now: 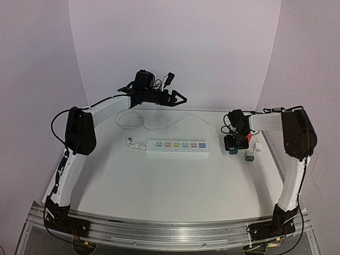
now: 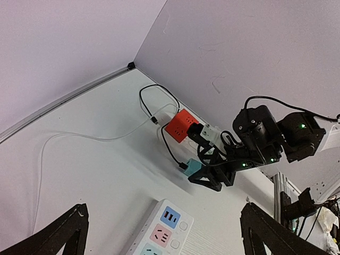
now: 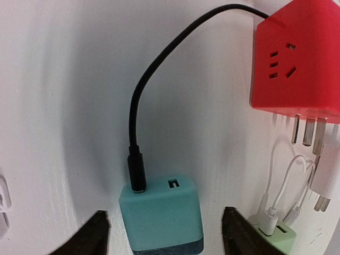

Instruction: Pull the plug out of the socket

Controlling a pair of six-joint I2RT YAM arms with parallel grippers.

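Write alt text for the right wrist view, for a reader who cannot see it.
A teal charger cube with a black cable plugged into it lies on a white table, untouched between the open fingers of the right end effector. A red cube adapter with bare prongs sits upper right; a pale green charger lies lower right.

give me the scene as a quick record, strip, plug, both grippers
socket: white strip, mid-table, no plug seen in it
teal charger: lying right of the socket, black cable plugged in
right gripper: open, fingers either side of the teal charger
left gripper: open, raised, holding nothing
red cube adapter: beside the charger, unplugged
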